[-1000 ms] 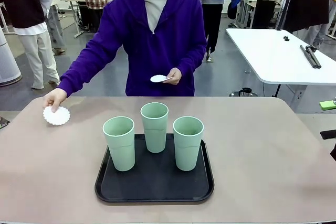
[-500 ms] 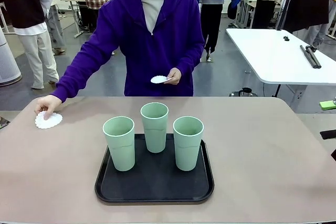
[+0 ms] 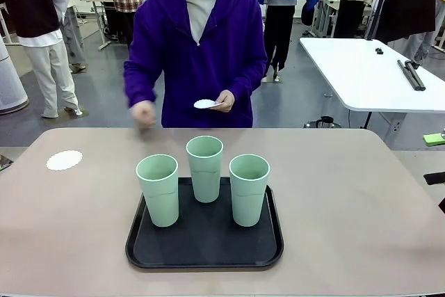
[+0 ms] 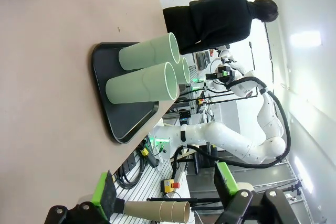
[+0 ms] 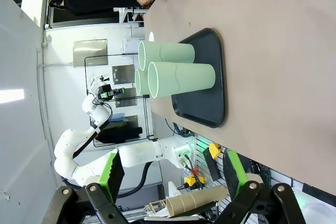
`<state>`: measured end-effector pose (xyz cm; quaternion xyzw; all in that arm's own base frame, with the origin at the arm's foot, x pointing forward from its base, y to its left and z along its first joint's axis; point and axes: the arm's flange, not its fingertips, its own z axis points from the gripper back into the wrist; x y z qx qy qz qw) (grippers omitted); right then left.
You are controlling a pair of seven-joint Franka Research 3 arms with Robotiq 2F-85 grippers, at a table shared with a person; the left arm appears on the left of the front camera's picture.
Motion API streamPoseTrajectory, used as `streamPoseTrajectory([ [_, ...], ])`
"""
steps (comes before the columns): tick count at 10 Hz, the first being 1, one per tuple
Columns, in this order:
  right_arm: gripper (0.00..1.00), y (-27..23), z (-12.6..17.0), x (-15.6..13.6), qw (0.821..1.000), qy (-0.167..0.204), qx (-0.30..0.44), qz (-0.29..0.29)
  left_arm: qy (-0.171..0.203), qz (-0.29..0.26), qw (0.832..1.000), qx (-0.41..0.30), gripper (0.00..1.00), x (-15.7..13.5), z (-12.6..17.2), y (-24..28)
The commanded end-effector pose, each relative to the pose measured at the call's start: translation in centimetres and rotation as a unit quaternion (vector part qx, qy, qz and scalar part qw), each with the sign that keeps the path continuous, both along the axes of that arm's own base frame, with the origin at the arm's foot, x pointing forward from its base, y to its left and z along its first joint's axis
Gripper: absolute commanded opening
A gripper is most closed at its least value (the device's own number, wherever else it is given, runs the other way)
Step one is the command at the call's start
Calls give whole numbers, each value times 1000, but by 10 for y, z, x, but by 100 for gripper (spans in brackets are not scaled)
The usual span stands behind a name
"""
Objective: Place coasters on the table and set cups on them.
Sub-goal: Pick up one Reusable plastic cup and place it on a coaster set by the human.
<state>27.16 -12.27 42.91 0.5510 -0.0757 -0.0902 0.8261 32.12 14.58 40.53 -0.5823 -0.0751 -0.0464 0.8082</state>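
One lacy white paper coaster (image 3: 64,161) lies on beige tabletop (image 3: 348,193); mint-green plastic cups (image 3: 205,169) wait on black tray (image 3: 204,263); left tool (image 4: 165,184), right tool (image 5: 174,174) gape empty.

My left tool (image 4: 165,191) has its jaws spread wide, nothing between the green pads (image 4: 104,196). My right tool (image 5: 174,176) is likewise wide and empty. My right arm (image 4: 231,142) and left arm (image 5: 136,156) are bent at the elbow.
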Motion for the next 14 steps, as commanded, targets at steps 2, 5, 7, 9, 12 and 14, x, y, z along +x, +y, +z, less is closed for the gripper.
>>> streamPoseTrajectory([
  [2,100,0,1,2,1000,-1,7,-3,-3,-1,1000,-4,100,-1,1,1],
  [5,100,0,1,2,1000,-1,7,-3,-3,-1,1000,-4,100,-1,1,1],
  [7,100,0,1,2,1000,-1,7,-3,-3,-1,1000,-4,100,-1,1,1],
  [9,100,0,1,2,1000,-1,7,-3,-3,-1,1000,-4,100,-1,1,1],
  [12,100,0,1,2,1000,-1,7,-3,-3,-1,1000,-4,100,-1,1,1],
  [14,100,0,1,2,1000,-1,7,-3,0,0,1000,0,100,0,0,0],
])
